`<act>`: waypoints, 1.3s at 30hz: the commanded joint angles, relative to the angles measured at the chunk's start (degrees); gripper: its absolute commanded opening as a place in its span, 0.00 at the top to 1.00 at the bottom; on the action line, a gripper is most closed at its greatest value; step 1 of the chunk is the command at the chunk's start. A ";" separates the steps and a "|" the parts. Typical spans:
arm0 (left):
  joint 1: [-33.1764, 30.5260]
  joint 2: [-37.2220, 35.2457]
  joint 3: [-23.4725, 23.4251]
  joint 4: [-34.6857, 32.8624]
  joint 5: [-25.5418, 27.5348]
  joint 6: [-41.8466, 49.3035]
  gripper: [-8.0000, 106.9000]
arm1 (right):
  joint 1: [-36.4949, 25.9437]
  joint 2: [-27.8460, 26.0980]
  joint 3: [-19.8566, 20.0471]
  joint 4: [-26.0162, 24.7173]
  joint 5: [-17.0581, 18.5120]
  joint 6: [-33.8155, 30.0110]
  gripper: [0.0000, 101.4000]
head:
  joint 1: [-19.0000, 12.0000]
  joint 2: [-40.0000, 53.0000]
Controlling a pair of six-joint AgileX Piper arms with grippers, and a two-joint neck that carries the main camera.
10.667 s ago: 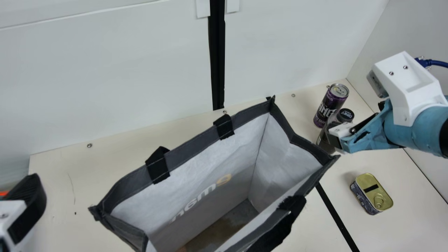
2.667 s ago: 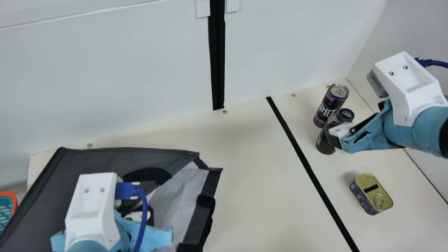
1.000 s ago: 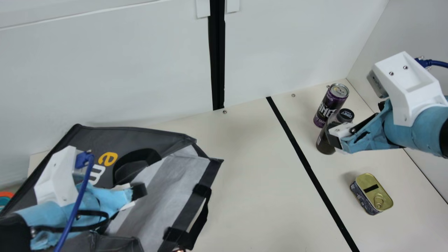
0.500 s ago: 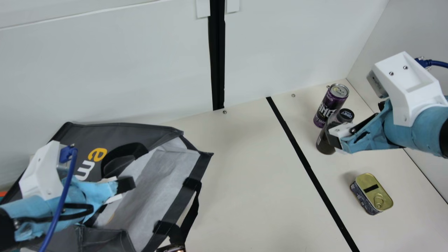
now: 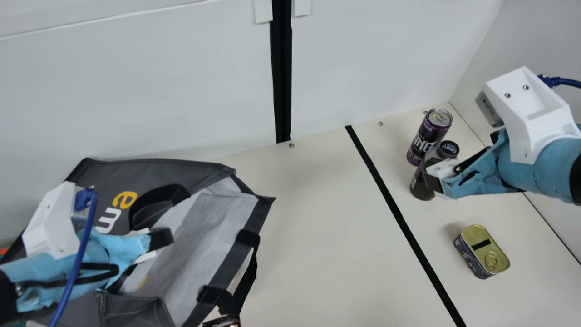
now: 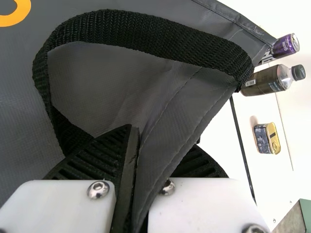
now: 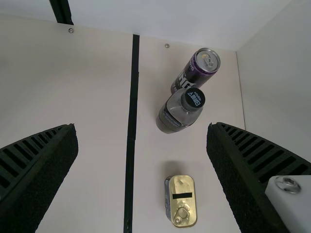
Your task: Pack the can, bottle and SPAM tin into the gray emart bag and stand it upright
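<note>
Outside stood can (image 5: 422, 141), bottle (image 5: 421, 185), SPAM tin (image 5: 483, 250), all unpacked; gray emart bag (image 5: 150, 173) leaned, uprighting due, edge clamped in left gripper (image 6: 159, 138); right gripper (image 7: 142, 126) gaped, empty.

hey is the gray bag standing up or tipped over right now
Tipped: the bag has its lettered side turned up and its mouth facing sideways.

Cream table (image 5: 313, 236), black line (image 5: 390, 200) across; white wall (image 5: 136, 91) behind, black vertical strip (image 5: 282, 72) on it; screws (image 5: 291, 145) near wall.
</note>
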 commanded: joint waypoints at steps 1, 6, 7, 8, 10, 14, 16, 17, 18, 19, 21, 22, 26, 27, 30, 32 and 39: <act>0.00 0.00 0.00 0.00 0.00 0.00 1.00 | 0.00 0.00 0.00 0.00 0.00 0.00 0.06 | -1.30 -0.14; 0.00 0.00 0.00 0.00 0.00 0.00 1.00 | 0.00 0.00 0.00 0.00 0.00 0.00 0.06 | -1.30 -0.14; 0.00 0.00 0.00 0.00 0.00 0.00 1.00 | 0.00 0.00 0.00 0.00 0.00 0.00 0.06 | -1.30 -0.14; 0.00 0.00 0.00 0.00 0.00 0.00 1.00 | 0.00 0.00 0.00 0.00 0.00 0.00 0.06 | -1.30 -0.14; 0.00 0.00 0.00 0.00 0.00 0.00 1.00 | 0.00 0.00 0.00 0.00 0.00 0.00 0.06 | -1.30 -0.14; 0.00 0.00 0.00 0.00 0.00 0.00 1.00 | 0.00 0.00 0.00 0.00 0.00 0.00 0.06 | -1.30 -0.14; 0.00 0.00 0.00 0.00 0.00 0.00 1.00 | 0.00 0.00 0.00 0.00 0.00 0.00 0.06 | -1.30 -0.14; 0.00 0.00 0.00 0.00 0.00 0.00 1.00 | 0.00 0.00 0.00 0.00 0.00 0.00 0.06 | -1.30 -0.14; 0.00 0.00 0.00 0.00 0.00 0.00 1.00 | 0.00 0.00 0.00 0.00 0.00 0.00 0.06 | -1.30 -0.14; 0.00 0.00 0.00 0.00 0.00 0.00 1.00 | 0.00 0.00 0.00 0.00 0.00 0.00 0.06 | -1.30 -0.14; 0.00 0.00 0.00 0.00 0.00 0.00 1.00 | 0.00 0.00 0.00 0.00 0.00 0.00 0.06 | -1.30 -0.14; 0.00 0.00 0.00 0.00 0.00 0.00 1.00 | 0.00 0.00 0.00 0.00 0.00 0.00 0.06 | -1.30 -0.14; 0.00 0.00 0.00 0.00 0.00 0.00 1.00 | 0.94 -0.79 0.85 -0.73 -0.16 0.91 0.06 | -1.30 -0.14; 0.00 0.00 0.00 0.00 0.00 0.00 1.00 | 0.97 -0.74 0.79 -0.77 -0.15 0.96 0.06 | -1.30 -0.14; 0.00 0.00 0.00 0.00 0.00 0.00 1.00 | 1.93 -0.61 0.61 -1.80 -0.09 2.04 0.06 | -1.30 -0.14; 0.00 0.00 0.00 0.00 0.00 0.00 1.00 | 2.42 -0.27 0.31 -2.57 -0.05 2.78 0.06 | -1.30 -0.14; 0.00 0.00 0.00 0.00 0.00 0.00 1.00 | 3.21 1.75 -1.23 -4.46 -0.05 5.15 0.06 | -1.30 -0.14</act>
